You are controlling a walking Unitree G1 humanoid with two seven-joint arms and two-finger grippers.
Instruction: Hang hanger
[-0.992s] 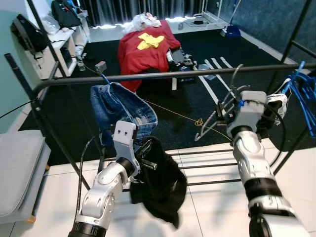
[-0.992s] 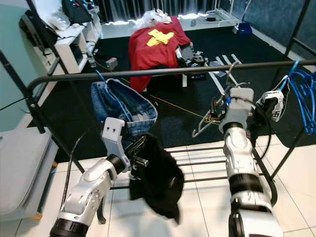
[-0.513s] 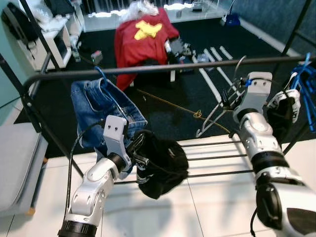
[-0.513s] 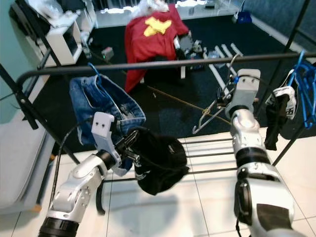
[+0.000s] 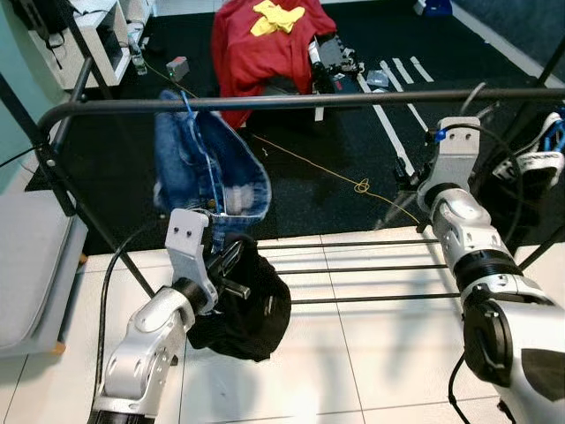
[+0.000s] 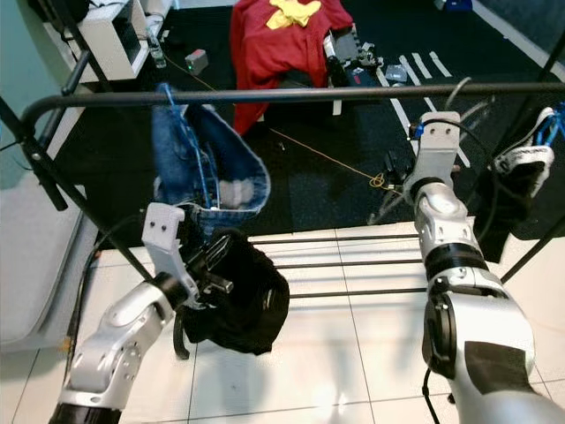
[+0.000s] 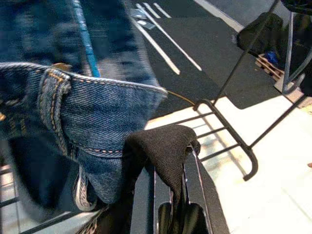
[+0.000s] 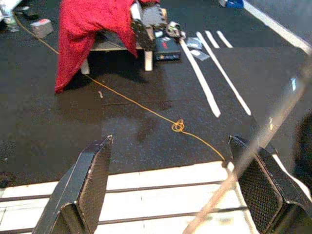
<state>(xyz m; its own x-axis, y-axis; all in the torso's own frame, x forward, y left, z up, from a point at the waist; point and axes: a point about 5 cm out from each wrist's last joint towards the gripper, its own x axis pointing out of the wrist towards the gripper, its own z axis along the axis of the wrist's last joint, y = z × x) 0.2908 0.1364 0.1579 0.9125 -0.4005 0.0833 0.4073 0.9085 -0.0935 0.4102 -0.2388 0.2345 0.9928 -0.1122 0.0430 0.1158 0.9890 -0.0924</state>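
— Where's the hanger (image 8: pixel 243 165)?
— Seemingly the blurred pale wire just beside the right gripper (image 8: pixel 170 195), under the rail (image 5: pixel 291 102) at the right; its fingers are spread, clasping nothing.
— And the left gripper (image 7: pixel 168 195)?
— Low at the near left, pinching a black garment (image 5: pixel 252 305) below the hung jeans (image 5: pixel 207 168).

A home: jeans (image 5: pixel 207 168) on a clothes rail (image 5: pixel 291 102), tiled floor (image 5: pixel 371 353).

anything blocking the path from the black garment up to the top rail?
Partly. The left gripper is shut on the black garment, low beneath the top rail. The jeans hang from that rail directly above it; the rail right of them looks bare.
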